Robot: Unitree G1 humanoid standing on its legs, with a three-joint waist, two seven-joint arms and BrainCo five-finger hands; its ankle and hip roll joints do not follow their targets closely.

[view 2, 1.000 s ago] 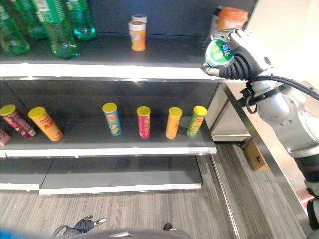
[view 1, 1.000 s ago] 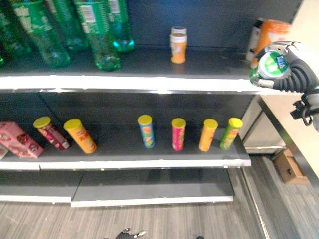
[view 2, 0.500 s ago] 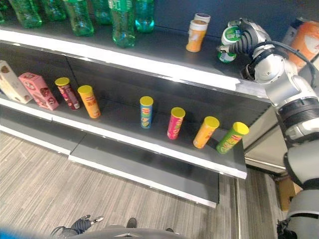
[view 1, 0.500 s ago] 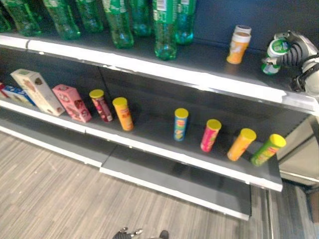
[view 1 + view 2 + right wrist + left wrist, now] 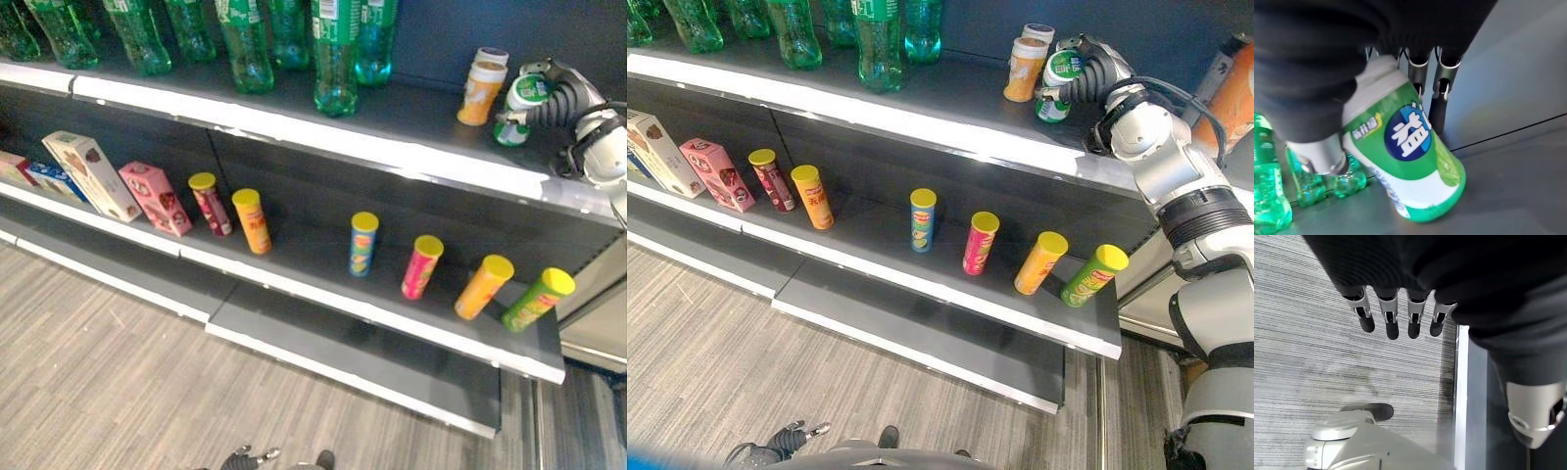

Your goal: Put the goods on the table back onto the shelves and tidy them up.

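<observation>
Left eye view: the right hand (image 5: 560,93) reaches over the top shelf (image 5: 294,137), its fingers wrapped around a green-and-white plastic jar with a white lid (image 5: 519,96). The jar is tilted, with its base low over the shelf surface, just beside two orange canisters with pale lids (image 5: 484,84). Green plastic bottles (image 5: 335,59) stand in a row further along the same shelf. On the middle shelf (image 5: 323,294) stand tall crisp tubes with yellow lids (image 5: 363,242) in blue, pink, orange and green, and off to the left a pink carton (image 5: 155,198) and a cream box (image 5: 90,176).

Right eye view: the same jar sits in the right hand next to the orange canisters.

Left wrist view: the left hand (image 5: 1400,308) hangs over grey wood-grain floor (image 5: 1327,357), fingers straight and relaxed, holding nothing.

Right wrist view: the jar fills the grasp, leaning, its lower edge near or on the grey shelf; I cannot tell which.
</observation>
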